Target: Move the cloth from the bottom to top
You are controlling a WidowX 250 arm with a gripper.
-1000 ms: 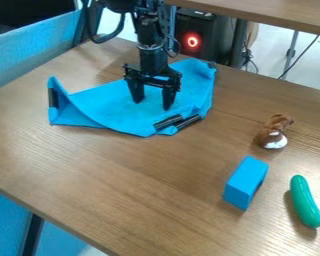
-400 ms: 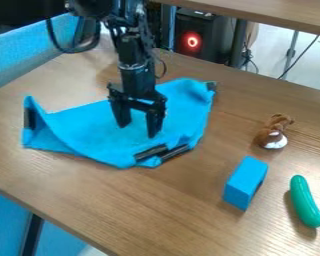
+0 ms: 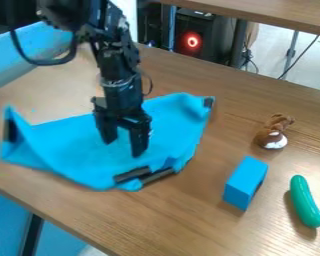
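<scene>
1. Camera view, from where I stand: nearest are a green cucumber (image 3: 305,201) and a blue block (image 3: 244,182), both apart from the cloth and no part of this job.
2. The blue cloth (image 3: 62,145) lies rumpled over the left and middle of the desk (image 3: 189,220), one side folded up, its lower edge near the desk's front edge.
3. Over its middle hangs the black gripper (image 3: 123,145), jaws spread, tips down at the fabric and pinching nothing that I can see.
4. Farther off sits a brown toy (image 3: 273,134), well apart.
5. If "top" means the desk's far side, I'd call the move unfinished: the cloth needs shifting that way, then letting go.
</scene>
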